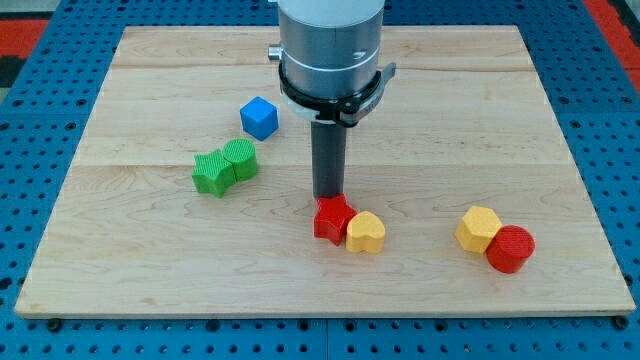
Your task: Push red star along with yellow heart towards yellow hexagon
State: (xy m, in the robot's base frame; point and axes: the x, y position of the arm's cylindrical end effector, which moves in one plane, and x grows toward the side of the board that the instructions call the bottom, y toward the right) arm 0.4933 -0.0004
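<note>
The red star (332,219) lies on the wooden board (150,280), just below centre. The yellow heart (366,233) touches its right side. The yellow hexagon (478,228) lies farther to the view's right, touching a red round block (511,249). My tip (328,197) stands at the top edge of the red star, touching or nearly touching it, on its upper left side.
A blue cube (259,117) lies at upper left of centre. Two green blocks (224,167) sit touching each other on the left. The arm's grey body (330,50) hangs over the board's top centre. A blue pegboard surrounds the board.
</note>
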